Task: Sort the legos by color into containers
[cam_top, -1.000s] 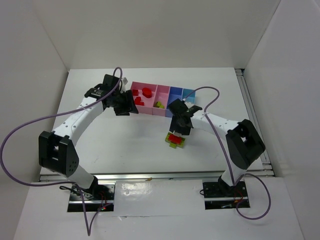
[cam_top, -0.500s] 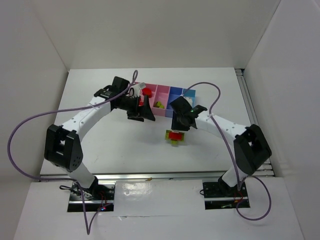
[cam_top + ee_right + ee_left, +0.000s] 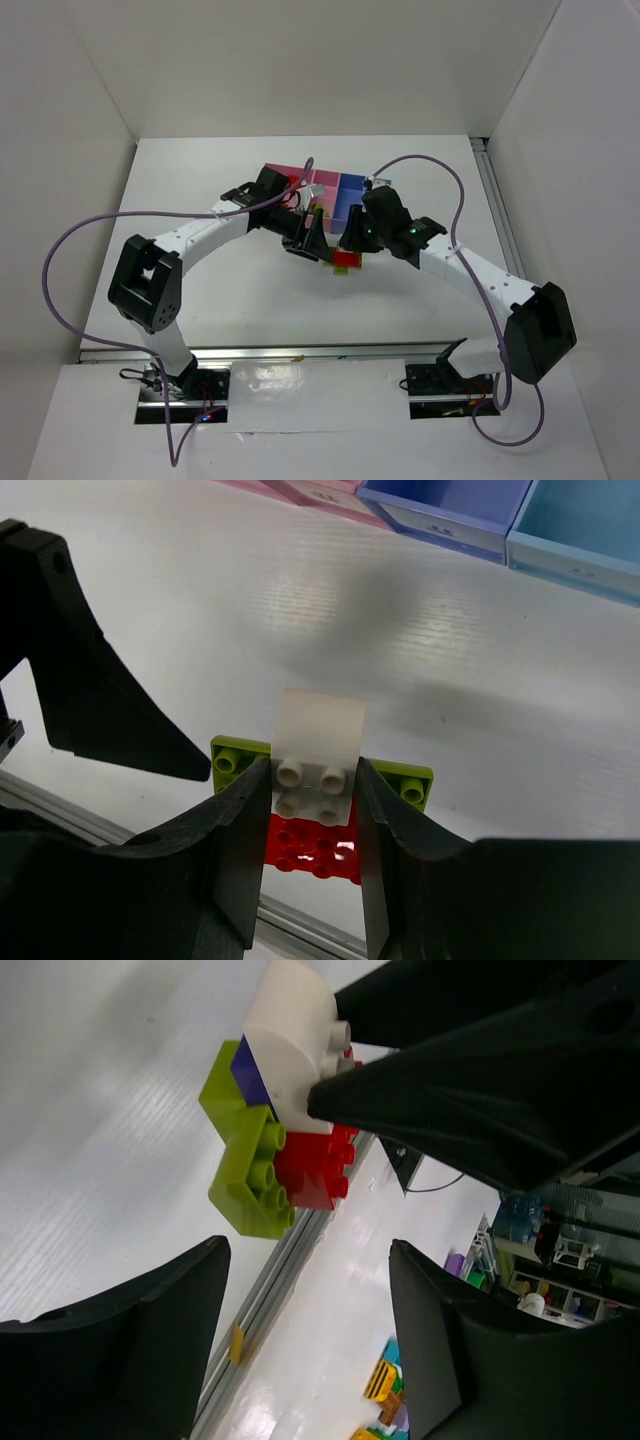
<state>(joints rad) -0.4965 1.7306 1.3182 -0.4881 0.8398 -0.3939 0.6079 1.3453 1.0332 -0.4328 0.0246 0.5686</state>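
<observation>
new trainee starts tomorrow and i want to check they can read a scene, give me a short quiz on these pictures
1. True or false: the right gripper is shut on the white brick.
2. The flat plate is: A blue, B green, C pink.
3. Fill in: the left gripper has its jaws ____.
Key: 1 true; 2 B; 3 open.
</observation>
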